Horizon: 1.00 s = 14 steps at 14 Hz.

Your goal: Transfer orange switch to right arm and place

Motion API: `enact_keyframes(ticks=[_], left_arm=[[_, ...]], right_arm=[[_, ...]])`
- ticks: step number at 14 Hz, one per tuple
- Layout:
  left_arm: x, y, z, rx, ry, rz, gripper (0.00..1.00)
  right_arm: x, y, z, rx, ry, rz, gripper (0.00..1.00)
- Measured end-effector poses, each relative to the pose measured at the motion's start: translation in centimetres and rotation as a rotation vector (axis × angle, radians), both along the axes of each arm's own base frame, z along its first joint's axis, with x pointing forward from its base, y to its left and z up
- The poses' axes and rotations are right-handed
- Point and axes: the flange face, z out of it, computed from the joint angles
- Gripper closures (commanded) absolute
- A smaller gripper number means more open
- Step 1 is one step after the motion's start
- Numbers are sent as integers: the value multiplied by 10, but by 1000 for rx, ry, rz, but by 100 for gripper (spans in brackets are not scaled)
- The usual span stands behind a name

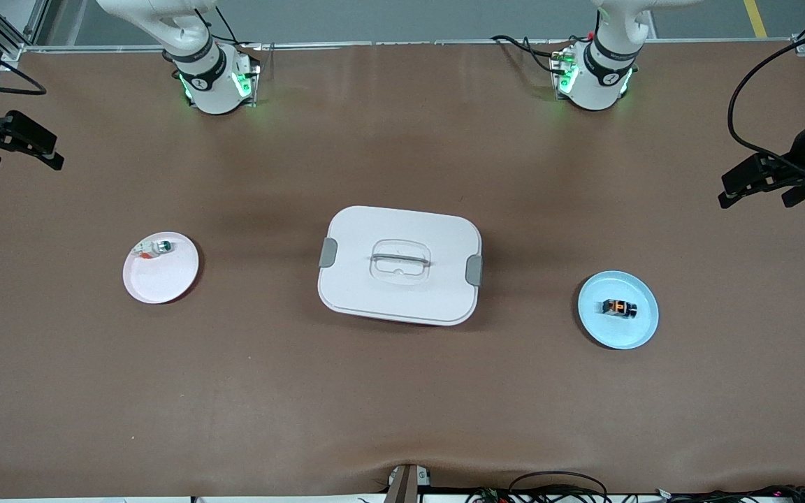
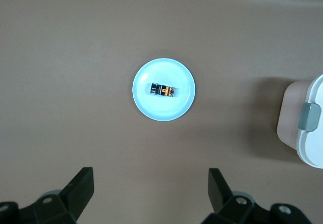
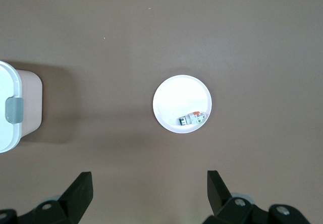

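Observation:
The orange switch [image 1: 618,307] is a tiny black block with a glowing orange face, lying on a light blue plate [image 1: 636,332] toward the left arm's end of the table. It also shows in the left wrist view [image 2: 163,90]. My left gripper [image 1: 759,187] hangs high over the table at that end, open and empty [image 2: 151,177], well above the switch and not touching it. My right gripper [image 1: 18,148] hangs high over the right arm's end of the table, open and empty [image 3: 150,178].
A white lidded box [image 1: 400,264] with grey clips and a handle stands mid-table. A white plate [image 1: 165,279] toward the right arm's end holds a small white piece with teal and red bits [image 1: 153,248]. Cables lie along the table's near edge.

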Motion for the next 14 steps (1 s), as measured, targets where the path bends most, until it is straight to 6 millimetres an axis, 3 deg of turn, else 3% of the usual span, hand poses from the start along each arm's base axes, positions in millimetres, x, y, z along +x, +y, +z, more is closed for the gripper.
enact_keyframes(ticks=[14], left_arm=[[-1,1,-5,1,32,0,0]], right_arm=[[0,10,0,-1,0,21,0]])
